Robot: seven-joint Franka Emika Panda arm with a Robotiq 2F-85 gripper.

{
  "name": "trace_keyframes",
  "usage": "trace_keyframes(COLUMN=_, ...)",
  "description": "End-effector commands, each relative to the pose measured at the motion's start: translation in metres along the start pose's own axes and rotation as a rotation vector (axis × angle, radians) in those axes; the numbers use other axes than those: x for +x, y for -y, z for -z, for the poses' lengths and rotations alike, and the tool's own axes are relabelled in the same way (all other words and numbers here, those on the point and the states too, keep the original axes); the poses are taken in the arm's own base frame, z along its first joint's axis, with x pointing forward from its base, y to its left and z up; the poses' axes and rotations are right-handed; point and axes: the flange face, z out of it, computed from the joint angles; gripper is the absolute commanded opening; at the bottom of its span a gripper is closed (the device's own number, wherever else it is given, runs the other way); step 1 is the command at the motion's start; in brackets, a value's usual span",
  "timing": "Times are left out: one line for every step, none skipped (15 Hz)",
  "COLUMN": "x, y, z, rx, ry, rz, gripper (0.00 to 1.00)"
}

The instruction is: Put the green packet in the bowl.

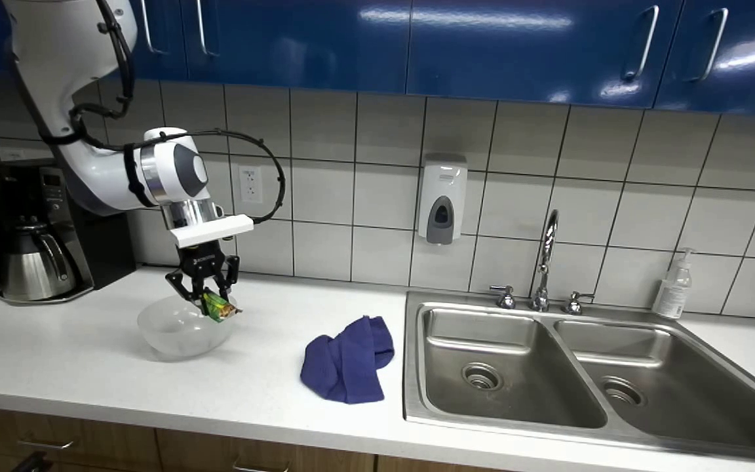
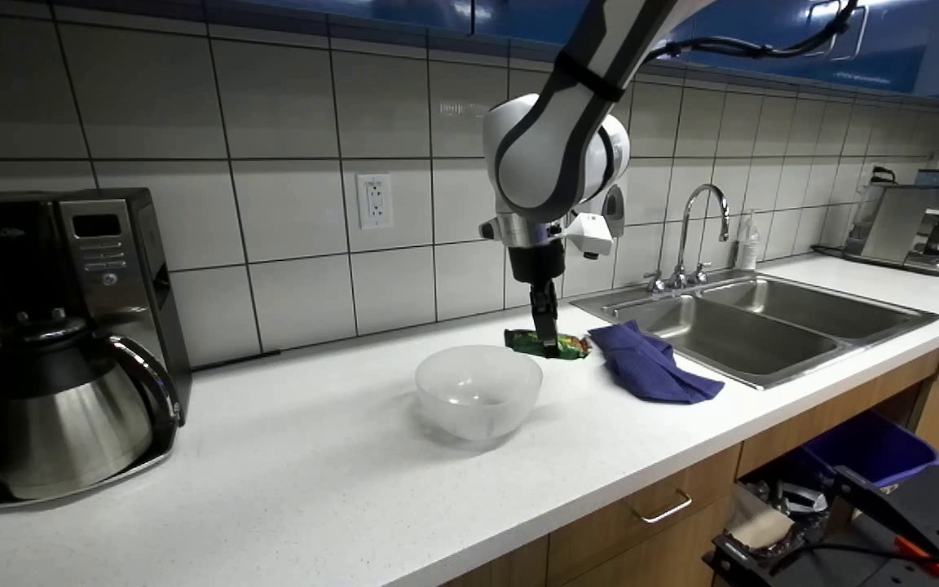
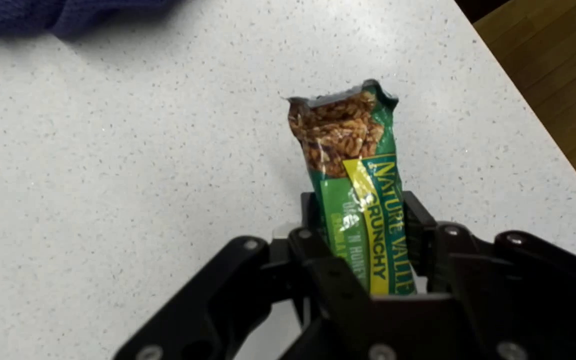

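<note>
Packet's direction: my one green packet runs lengthwise up the wrist view, leaning slightly left toward the top; its granola-picture end points away from my gripper, which hides the back end.
Packet's slope: in an exterior view its granola end slants a little downward, toward the side where the cloth lies.
Packet's place: I hold it near the bowl, on the cloth's side; it does not touch the tabletop.
My gripper: one, its two fingers pinching the packet across its narrow width, parted only that far.
Bowl: one, translucent, upright on the tabletop.
Cloth: one, blue-purple, crumpled, between bowl and sink.
Sink: one, steel, two basins, one drain in each.
Faucet: one, curved, between two handles.
Coffee maker: one, with one steel carafe, well apart from the packet.
Pump bottle: one, at the sink's back edge.
Soap dispenser: one, on the tiled wall.
</note>
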Motion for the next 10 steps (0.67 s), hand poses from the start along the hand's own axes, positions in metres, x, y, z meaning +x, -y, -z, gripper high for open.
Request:
trace_keyframes(x=0.028, y=-0.004, z=0.001, rx=-0.007, ry=0.011, rz=-0.014, gripper=0.16)
trace_keyframes(x=0.036, y=-0.004, z=0.000, rx=-0.007, ry=0.015, rz=-0.016, gripper=0.16)
trace_keyframes(x=0.043, y=-0.003, z=-0.003, rx=-0.003, ry=0.016, rz=-0.018, gripper=0.16)
trace_keyframes(x=0.050, y=-0.003, z=-0.005, rx=-0.001, ry=0.015, rz=-0.016, gripper=0.16)
trace_keyframes(x=0.058, y=-0.002, z=-0.009, rx=0.002, ry=0.016, rz=-0.016, gripper=0.16)
trace_keyframes(x=0.065, y=-0.001, z=-0.011, rx=0.005, ry=0.018, rz=-0.013, gripper=0.16)
trace_keyframes(x=0.070, y=0.001, z=-0.013, rx=0.007, ry=0.019, rz=-0.013, gripper=0.16)
trace_keyframes(x=0.074, y=0.003, z=-0.015, rx=0.007, ry=0.023, rz=-0.012, gripper=0.16)
trace_keyframes(x=0.077, y=0.005, z=-0.017, rx=0.005, ry=0.031, rz=-0.010, gripper=0.66)
trace_keyframes(x=0.078, y=0.007, z=-0.019, rx=0.004, ry=0.037, rz=-0.010, gripper=0.67)
